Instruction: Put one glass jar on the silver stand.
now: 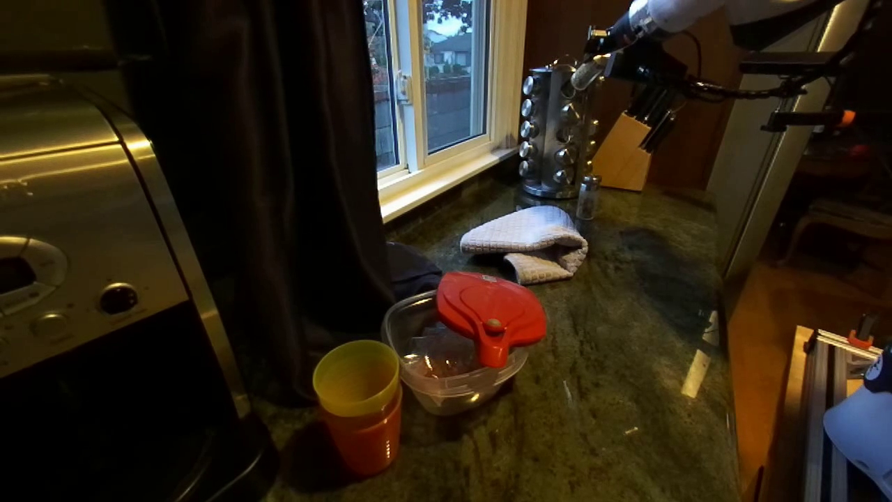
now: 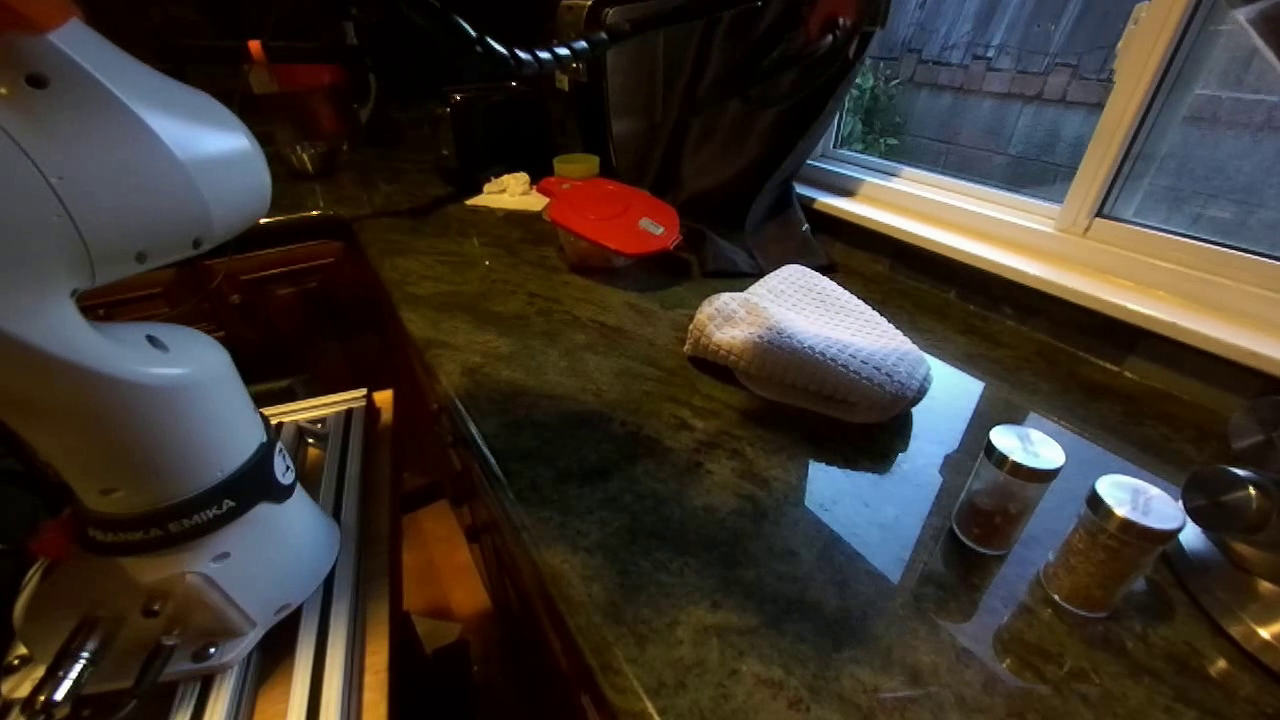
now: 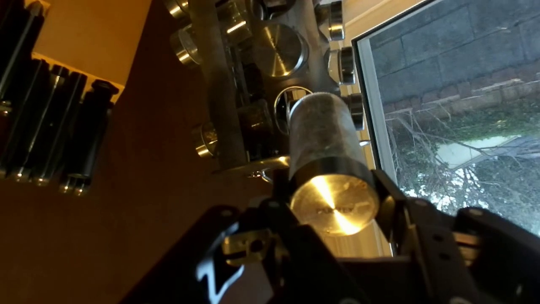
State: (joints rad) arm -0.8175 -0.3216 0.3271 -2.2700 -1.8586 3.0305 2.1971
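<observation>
**Glass jar (image 3: 327, 131) held up before the silver stand (image 3: 215, 93)**

In the wrist view, the gripper (image 3: 333, 190) is clamped on the jar's metal lid (image 3: 337, 207), a finger on either side. The greyish glass end points toward the silver stand and hides part of a round opening (image 3: 283, 110) there; I can't tell whether they touch. Other jars (image 3: 276, 50) sit in the stand, lids outward.

In an exterior view, I see the held jar tilted, base lower than lid, near the stand's upper part. The wooden knife block (image 1: 622, 157) is just beside the stand, on the side away from the window (image 1: 453, 77). A pale towel (image 1: 523, 233) lies folded in front of the stand on the dark counter (image 1: 613, 335). Farther from the stand sits a clear bowl (image 1: 460, 397) with a red lid (image 1: 488, 307) across it, and farther still, stacked yellow and orange cups (image 1: 364, 436).

In an exterior view, a jar of golden-brown contents (image 2: 1105, 555) stands upright just beside the stand's foot; slightly farther off, also upright, is a jar of reddish contents (image 2: 995, 505).
</observation>
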